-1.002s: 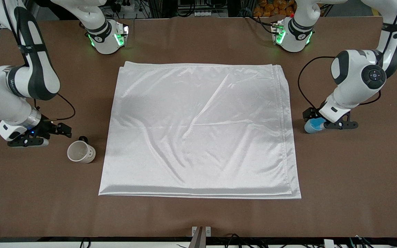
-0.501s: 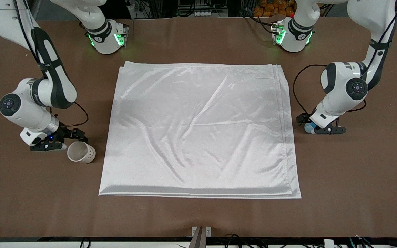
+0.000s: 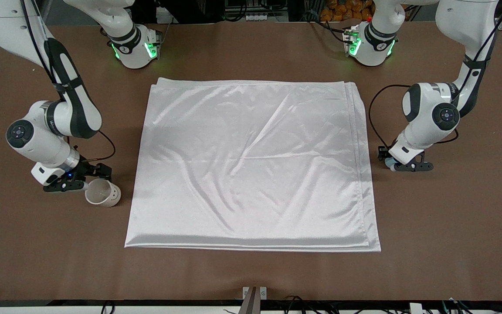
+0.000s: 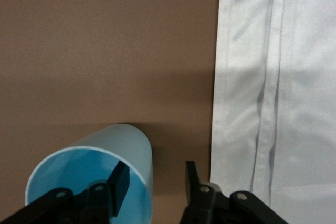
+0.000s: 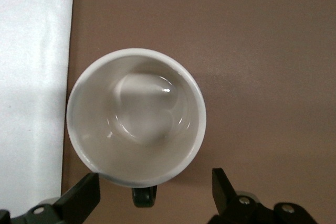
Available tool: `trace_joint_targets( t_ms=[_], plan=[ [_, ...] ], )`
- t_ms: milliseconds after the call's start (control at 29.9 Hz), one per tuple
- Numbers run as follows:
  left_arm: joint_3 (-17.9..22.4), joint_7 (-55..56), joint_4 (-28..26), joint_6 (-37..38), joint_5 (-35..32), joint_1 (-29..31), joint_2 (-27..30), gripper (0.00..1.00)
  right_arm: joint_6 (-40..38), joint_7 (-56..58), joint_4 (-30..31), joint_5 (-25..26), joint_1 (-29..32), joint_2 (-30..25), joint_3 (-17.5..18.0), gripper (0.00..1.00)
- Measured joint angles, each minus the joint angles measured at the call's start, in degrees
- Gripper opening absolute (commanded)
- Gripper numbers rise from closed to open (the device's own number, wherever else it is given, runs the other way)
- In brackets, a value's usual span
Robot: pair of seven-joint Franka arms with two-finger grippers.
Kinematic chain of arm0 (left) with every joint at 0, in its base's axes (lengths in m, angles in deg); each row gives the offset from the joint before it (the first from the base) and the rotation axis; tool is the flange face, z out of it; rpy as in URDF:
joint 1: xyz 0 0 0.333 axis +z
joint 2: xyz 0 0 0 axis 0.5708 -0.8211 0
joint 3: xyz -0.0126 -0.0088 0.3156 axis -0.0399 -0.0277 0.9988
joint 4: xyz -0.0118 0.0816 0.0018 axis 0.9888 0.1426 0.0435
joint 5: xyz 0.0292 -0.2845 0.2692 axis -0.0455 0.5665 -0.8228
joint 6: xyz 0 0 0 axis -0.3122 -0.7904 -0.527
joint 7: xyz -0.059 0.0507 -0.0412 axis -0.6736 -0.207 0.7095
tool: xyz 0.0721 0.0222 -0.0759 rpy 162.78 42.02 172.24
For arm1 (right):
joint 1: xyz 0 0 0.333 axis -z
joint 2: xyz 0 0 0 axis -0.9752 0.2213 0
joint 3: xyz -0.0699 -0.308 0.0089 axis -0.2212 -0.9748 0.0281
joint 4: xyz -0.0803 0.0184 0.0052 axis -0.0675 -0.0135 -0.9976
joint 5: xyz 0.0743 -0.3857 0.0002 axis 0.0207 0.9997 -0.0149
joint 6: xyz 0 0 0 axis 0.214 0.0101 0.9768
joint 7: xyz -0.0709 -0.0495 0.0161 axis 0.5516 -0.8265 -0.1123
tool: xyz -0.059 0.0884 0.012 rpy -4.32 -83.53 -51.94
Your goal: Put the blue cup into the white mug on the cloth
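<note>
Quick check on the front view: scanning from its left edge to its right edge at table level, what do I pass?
right gripper → white mug → cloth → blue cup, with the left gripper at it

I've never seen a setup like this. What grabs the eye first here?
A big shiny white cloth fills the middle of the brown table. At the right arm's end, the open right gripper sits low beside a white mug. At the left arm's end, the left gripper straddles the wall of a blue cup, one finger inside it.
</note>
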Motion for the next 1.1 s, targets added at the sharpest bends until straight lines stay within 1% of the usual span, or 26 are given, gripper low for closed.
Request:
trace_joint_targets(
  t_ms=[100, 301, 601, 835, 1103],
  plan=[
    [0.02, -0.79, 0.00, -0.04, 0.00, 0.00, 0.00, 0.16, 0.05, 0.00, 0.00, 0.00, -0.01, 0.02, 0.06, 0.84],
    [0.30, -2.67, 0.01, -0.19, 0.00, 0.57, 0.06, 0.00, 0.05, 0.00, 0.00, 0.00, -0.06, 0.03, 0.10, 0.86],
    [0.47, -4.58, 0.12, -0.26, 0.00, 1.13, 0.56, 0.00, 0.12, 0.00, 0.42, 0.00, -0.06, 0.04, 0.10, 0.86],
    [0.47, -4.65, 0.61, 0.15, 0.00, 1.08, 1.97, 0.00, 1.27, 0.00, 1.22, 0.00, -0.06, 0.18, 0.11, 0.81],
    [0.45, -4.69, 2.99, 5.36, -0.02, 1.04, 5.17, 0.00, 2.16, 0.00, 1.54, 0.01, -0.04, 1.04, 0.07, 0.80]
  ],
)
